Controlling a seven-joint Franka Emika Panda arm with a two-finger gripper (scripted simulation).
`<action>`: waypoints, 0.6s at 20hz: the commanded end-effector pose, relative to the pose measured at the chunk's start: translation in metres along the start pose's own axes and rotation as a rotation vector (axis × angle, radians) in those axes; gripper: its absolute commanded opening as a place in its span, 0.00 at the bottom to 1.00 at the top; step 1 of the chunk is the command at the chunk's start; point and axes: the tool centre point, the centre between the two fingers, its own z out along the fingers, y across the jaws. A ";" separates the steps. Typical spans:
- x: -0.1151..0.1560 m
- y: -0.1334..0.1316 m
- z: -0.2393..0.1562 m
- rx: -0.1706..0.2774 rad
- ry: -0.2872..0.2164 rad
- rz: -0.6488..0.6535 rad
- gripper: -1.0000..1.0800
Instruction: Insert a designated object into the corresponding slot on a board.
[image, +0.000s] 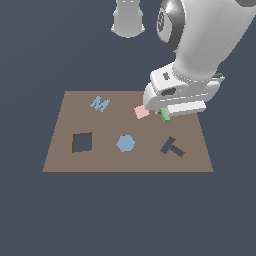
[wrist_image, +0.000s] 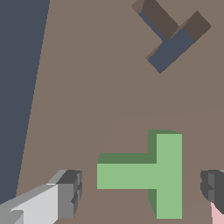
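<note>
So the end effector (wrist_image: 140, 192) is down low over the far-right part of the board (image: 60, 155), fingers spread wide on either side of the green T (wrist_image: 151, 175). Not pinching anything yet: in the wrist view there's clear brown board between each fingertip (wrist_image: 70, 192) and the block, so it's straddling, not gripping. The T lies flat on the board, just beside the pink square (image: 141, 112), which peeks in right behind the other finger in the wrist view.

The slot (image: 172, 147) is the tilted dark T cutout nearer the front, on the exterior view's right, not far from the block but clearly apart. Square hole (image: 82, 143), blue hexagon (image: 125, 143) and the blue M (image: 100, 104) are off to the exterior view's left, irrelevant imo.

Step in hand looks like the grasp, task barely started. Tips for doing it well:
- the block sits a bit closer to one finger than the other, so center first or it'll get shoved sideways on closing
- fingers look set to close along the stem's length, on stem tip and crossbar back. OK, but keep it square so it doesn't twist
- watch the pink square, that finger is v close to it
- the slot is rotated vs the block, so the wrist will need a yaw turn before lowering, and lift clear of the board first
</note>
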 end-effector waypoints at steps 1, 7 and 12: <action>0.000 0.000 0.000 0.000 0.000 0.000 0.96; 0.001 0.000 0.013 -0.001 0.001 0.000 0.96; 0.001 -0.001 0.022 -0.001 0.001 0.000 0.96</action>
